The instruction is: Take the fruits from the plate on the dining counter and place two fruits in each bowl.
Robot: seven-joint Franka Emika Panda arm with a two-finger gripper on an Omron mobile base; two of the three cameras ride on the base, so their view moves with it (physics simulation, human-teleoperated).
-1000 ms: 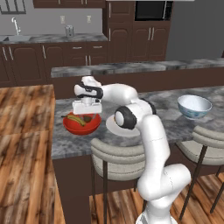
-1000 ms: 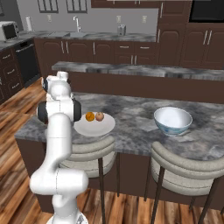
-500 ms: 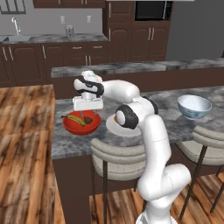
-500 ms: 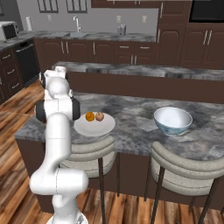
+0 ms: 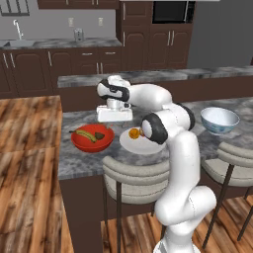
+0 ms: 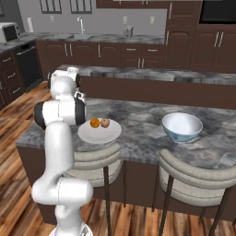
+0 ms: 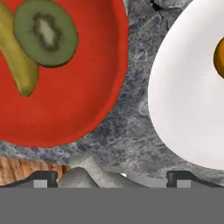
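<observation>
Grey marbled worktop (image 5: 89,158), dark kitchen behind. Fingers (image 7: 111,177) spread wide, empty, above the gap between red bowl (image 5: 92,140) and plate (image 6: 99,132). Banana (image 7: 19,61) and green fruit (image 7: 46,33) in the bowl near the worktop's left end; orange (image 6: 94,122) and apple (image 6: 105,122) on the plate.

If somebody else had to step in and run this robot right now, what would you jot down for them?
Claw: open and holding nothing, above the grey marbled counter between the red bowl and the plate.
Glossy red bowl: holds the curved yellow banana and the cut green fruit. That bowl is done.
Flat white plate: the round orange and the reddish apple sit on it.
White bowl with pale blue outside: looks empty, further along the counter.
Left to do: carry the orange and the apple, one at a time, into the white-blue bowl.
</observation>
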